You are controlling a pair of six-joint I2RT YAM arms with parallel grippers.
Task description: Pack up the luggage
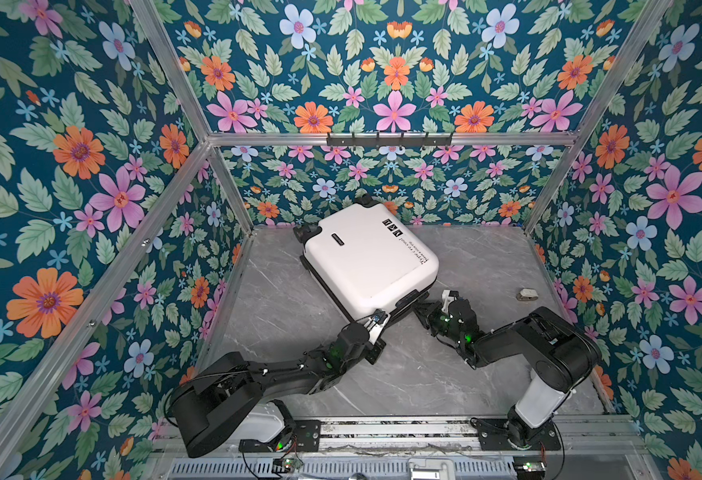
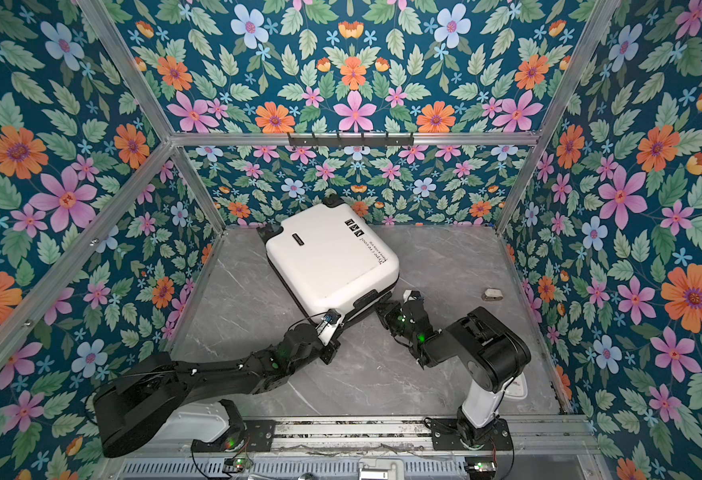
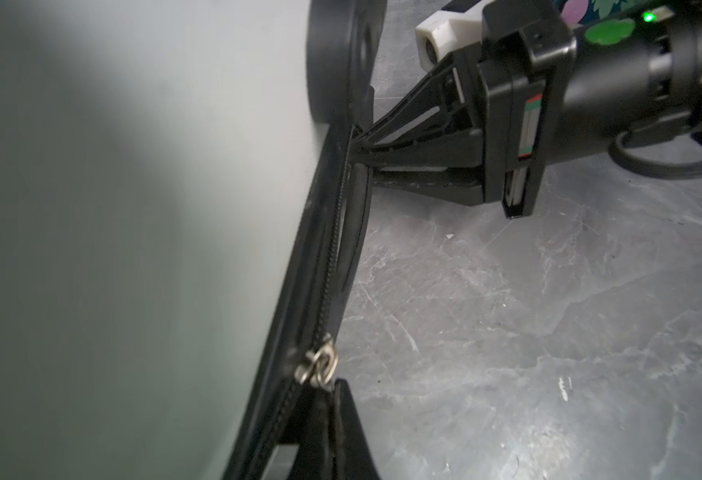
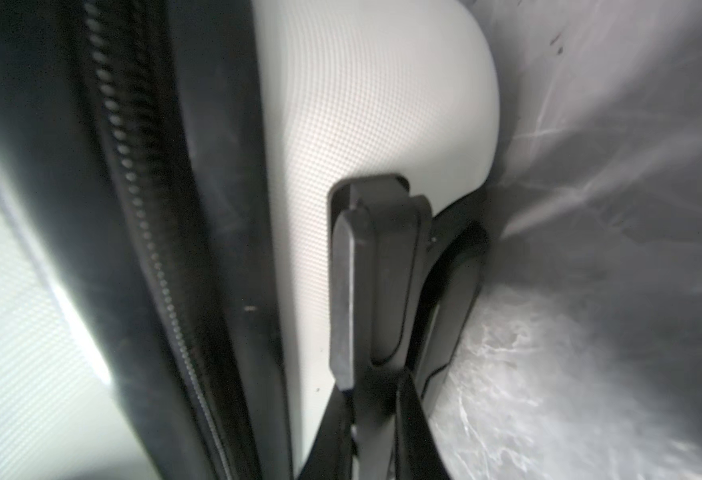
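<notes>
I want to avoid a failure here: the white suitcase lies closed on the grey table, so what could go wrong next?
1. The left claw seems to pinch only the small metal zipper pull; it may slip off.
2. The shut right claw grips the black handle of the white hard-shell suitcase, so a pull may drag it over the grey marble table.

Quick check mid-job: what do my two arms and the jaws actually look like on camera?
Left arm and right arm are chunky black links on white base segments, dotted with green lights. The right gripper has slim black open-frame triangular jaws, a white camera block, a green sticker and a looping black cable.
</notes>
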